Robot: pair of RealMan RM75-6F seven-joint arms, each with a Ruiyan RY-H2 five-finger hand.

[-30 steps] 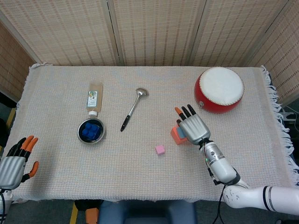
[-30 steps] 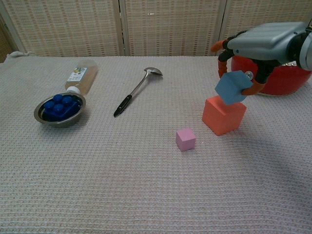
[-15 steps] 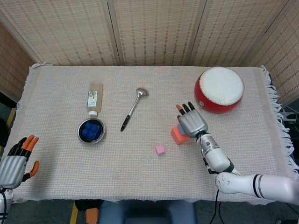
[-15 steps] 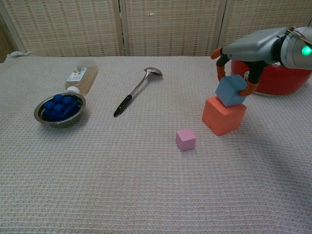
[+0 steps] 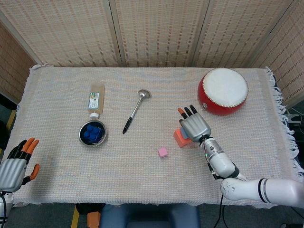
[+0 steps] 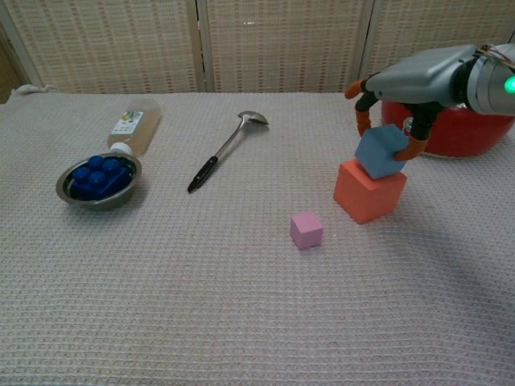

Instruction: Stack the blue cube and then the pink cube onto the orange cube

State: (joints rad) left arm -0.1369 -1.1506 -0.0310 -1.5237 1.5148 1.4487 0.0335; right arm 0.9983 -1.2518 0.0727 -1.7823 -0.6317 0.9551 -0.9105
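Over the last second your right hand [image 6: 418,80] has brought the blue cube [image 6: 381,150] down from a tilted hover above the orange cube [image 6: 369,190] until it touches the orange top. In the chest view the blue cube now sits on that top face, still tipped and turned a little, not flat and not square to the edges below. Between the half-second frame and now almost nothing moves, so I judge the descent finished.

Your right hand still pinches the blue cube, an orange fingertip on each side of it. From the head view the hand [image 5: 194,126] covers the blue cube almost fully; only part of the orange cube [image 5: 179,137] shows beside it.

Your left hand [image 5: 15,166] stays at the near left counter edge, fingers apart, holding nothing.

The pink cube [image 6: 306,229] lies on the counter [image 6: 201,281], near the orange cube on its near left side, untouched.

Judgement: the first stack step is at release. Settle the blue cube flat before letting go; a tilted release may let it slide off. Pink cube comes next.
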